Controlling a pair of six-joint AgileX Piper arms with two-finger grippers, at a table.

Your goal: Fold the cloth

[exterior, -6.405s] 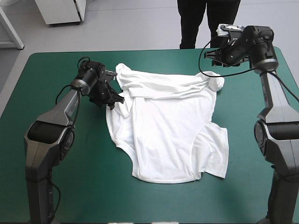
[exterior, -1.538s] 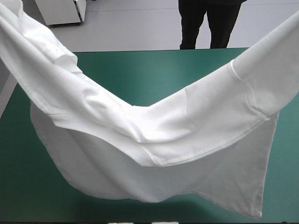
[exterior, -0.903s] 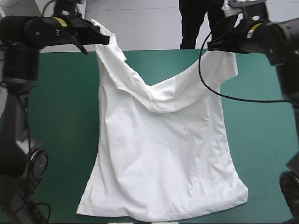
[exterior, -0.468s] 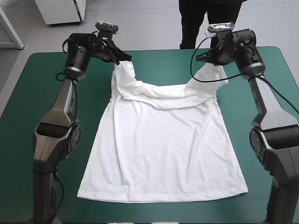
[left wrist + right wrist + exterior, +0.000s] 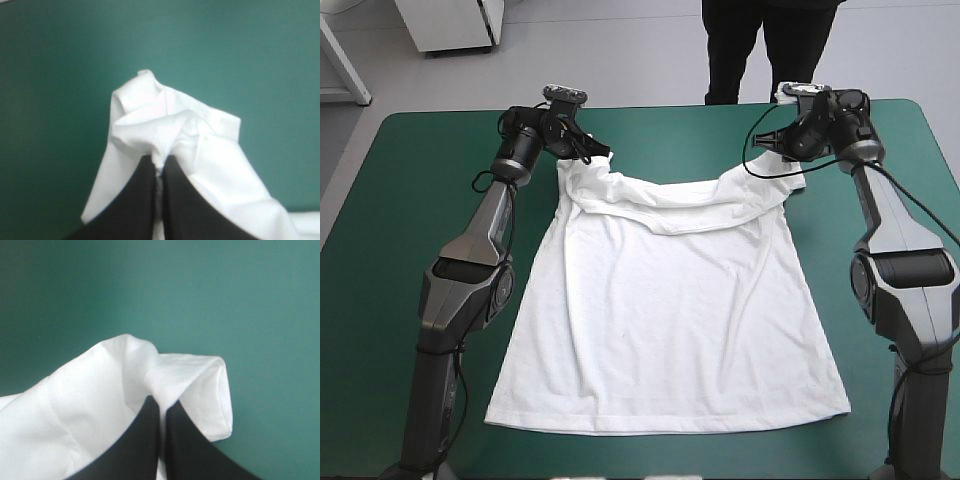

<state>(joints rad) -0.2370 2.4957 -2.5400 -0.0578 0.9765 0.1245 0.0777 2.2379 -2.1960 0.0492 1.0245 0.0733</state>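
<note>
Pinching the T-shirt (image 5: 670, 310) at both far corners, left gripper (image 5: 159, 164) & right gripper (image 5: 161, 406) clamp it; fabric prob. light, limp, so hold at hems.

Wide bare strips of the teal-green table cover (image 5: 400, 260) flank the spread white short-sleeved T-shirt (image 5: 670, 320) (apparently flat); both robot arms stand across those strips.

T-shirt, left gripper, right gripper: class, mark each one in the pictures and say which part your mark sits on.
T-shirt (image 5: 670, 320): high view, flat middle of its body.
Left gripper (image 5: 159, 162): left wrist view, fingertips pinching bunched fabric.
Right gripper (image 5: 161, 404): right wrist view, fingertips pinching a hemmed fold.
</note>
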